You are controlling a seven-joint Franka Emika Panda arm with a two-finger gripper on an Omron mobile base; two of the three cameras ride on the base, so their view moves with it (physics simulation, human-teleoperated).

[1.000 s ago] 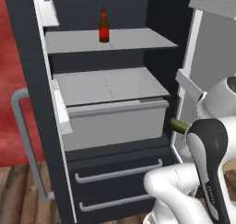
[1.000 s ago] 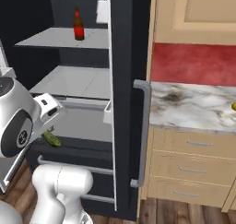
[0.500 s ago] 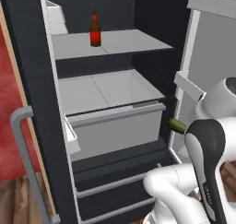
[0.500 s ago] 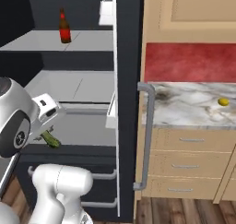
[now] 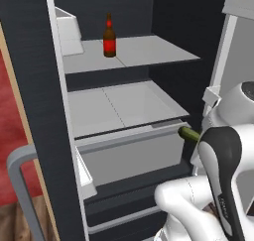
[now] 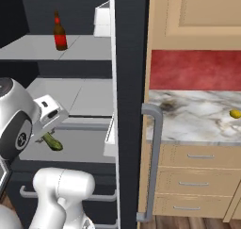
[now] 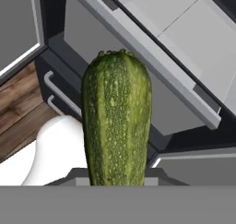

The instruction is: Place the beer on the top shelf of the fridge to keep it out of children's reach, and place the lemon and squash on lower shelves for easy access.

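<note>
The squash [image 7: 116, 121] is gripped in the closed jaws before the open fridge [image 5: 30, 86]; the beer [image 5: 109, 36] stands on the top shelf [image 5: 149, 49]. Next, placement on a lower shelf [image 5: 124, 103] is called for.

I see a dark green squash [image 7: 116, 121] w/ pale speckles & faint stripes. Beer [image 5: 109, 36]: dark brown glass, red label & cap. Fridge [image 5: 34, 81]: black sides, light-grey shelves [image 5: 149, 49], grey handle [image 6: 155, 162]. Lemon [image 6: 235, 114]: bright yellow, on a white-grey marbled counter [image 6: 197, 117]. Backsplash [image 6: 193, 70] is red; drawers [image 6: 197, 176] tan.
</note>
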